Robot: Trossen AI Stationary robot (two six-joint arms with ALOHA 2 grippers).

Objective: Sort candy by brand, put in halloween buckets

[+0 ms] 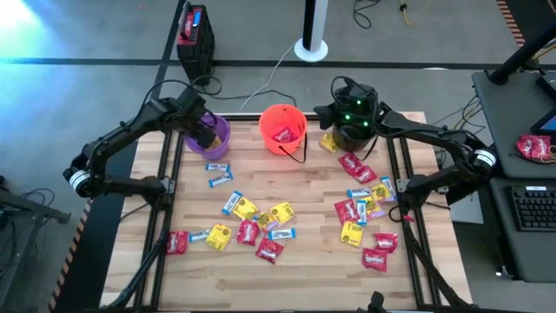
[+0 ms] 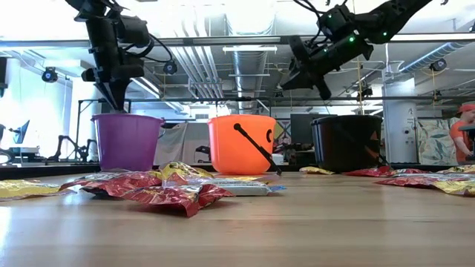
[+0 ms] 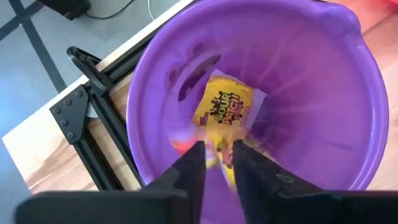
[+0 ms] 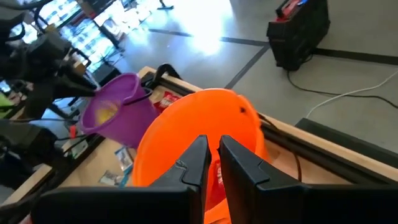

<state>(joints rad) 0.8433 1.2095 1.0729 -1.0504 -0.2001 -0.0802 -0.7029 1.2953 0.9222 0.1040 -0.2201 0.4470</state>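
Note:
My left gripper [image 3: 219,155] hangs over the purple bucket [image 1: 219,139], pointing down into it, fingers a little apart. A yellow packet [image 3: 225,104] lies on the bucket's bottom, and a blurred yellow-and-red packet [image 3: 214,154] shows right at the fingertips. My right gripper [image 4: 213,149] is shut on nothing. It hovers above the black bucket [image 2: 347,141], pointing nearly level toward the orange bucket [image 1: 282,129], which holds a red packet [image 1: 285,135]. Loose candy [image 1: 252,222] lies in two scatters on the table. My left gripper: whether its fingertips [image 3: 194,158] touch the blurred yellow-and-red packet I cannot tell. The packet sits between and just beyond them, inside the purple bucket.
The second candy scatter [image 1: 365,209] lies at the table's right. A black box [image 1: 195,39] and a white pole base [image 1: 311,48] stand on the floor beyond the far edge. A side desk with a keyboard [image 1: 532,207] is at the right.

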